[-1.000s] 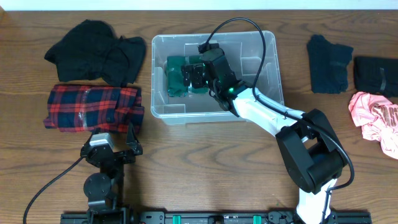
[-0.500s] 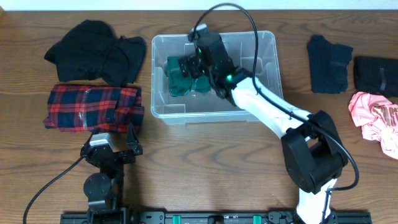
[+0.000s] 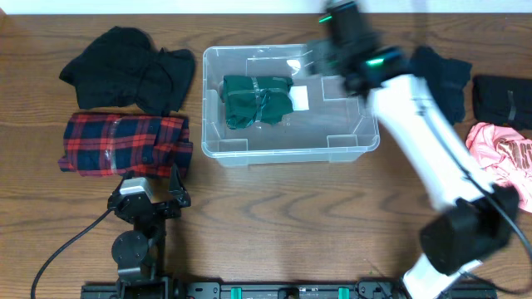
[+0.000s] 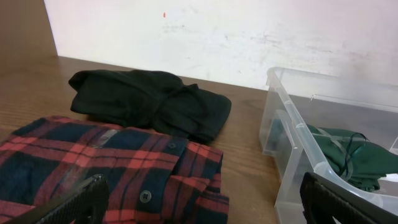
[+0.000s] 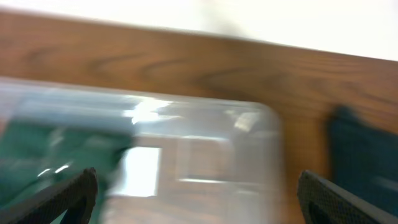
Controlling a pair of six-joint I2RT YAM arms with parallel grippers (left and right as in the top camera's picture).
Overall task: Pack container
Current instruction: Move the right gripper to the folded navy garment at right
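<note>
The container (image 3: 283,149) sits on the worktop (image 3: 274,216) midway between its left and right edges and closer to the far edge than the near one. It stands upright with its open mouth facing up. Its long axis runs left to right, parallel to the far edge.

A folded green garment (image 3: 256,100) lies in its left half. A white label (image 3: 299,98) shows on the base just beside the garment, and the right half is bare.

It looks like thin clear plastic, so it is probably light, fairly stiff at the rim and corners, and likely to flex along the long walls. The smooth sides would be slippery for bare fingers. The thick rim is the best place to grip, pinched over a short end or near a corner (the moulded steps stiffen it there). One garment adds little weight, so a nudge could slide it across the wood.

The right gripper (image 5: 199,208) hangs over the container's far right corner. Its fingers are spread wide and hold nothing, and both views of it are blurred. The left gripper (image 3: 150,184) rests near the near edge, towards the left, and is also spread and empty.

Nearby on the left lie a plaid shirt (image 3: 125,143) and a black garment (image 3: 125,66). Dark clothes (image 3: 440,83) and a pink one (image 3: 499,158) lie towards the right edge.
</note>
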